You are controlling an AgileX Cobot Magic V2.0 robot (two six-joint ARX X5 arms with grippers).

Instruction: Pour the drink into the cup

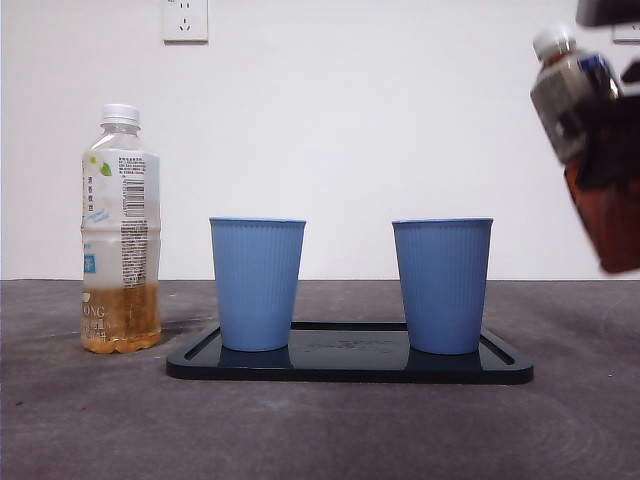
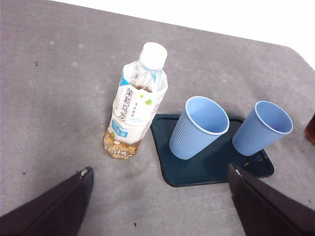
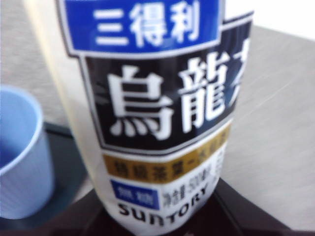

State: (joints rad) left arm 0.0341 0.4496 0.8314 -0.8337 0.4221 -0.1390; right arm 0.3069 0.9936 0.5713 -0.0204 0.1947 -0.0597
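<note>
Oolong tea bottle (image 3: 147, 113): we read "三得利", "烏龍", "SUNTORY" on its label.
Jasmine tea bottle (image 2: 137, 105): we read "茉莉" on its label; in the front view, "ONG".

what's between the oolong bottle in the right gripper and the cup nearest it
Nothing visible. The oolong tea bottle, held tilted by the right gripper, hangs above and beside the nearer blue cup, with only open air between. Its white cap is still on.
</note>
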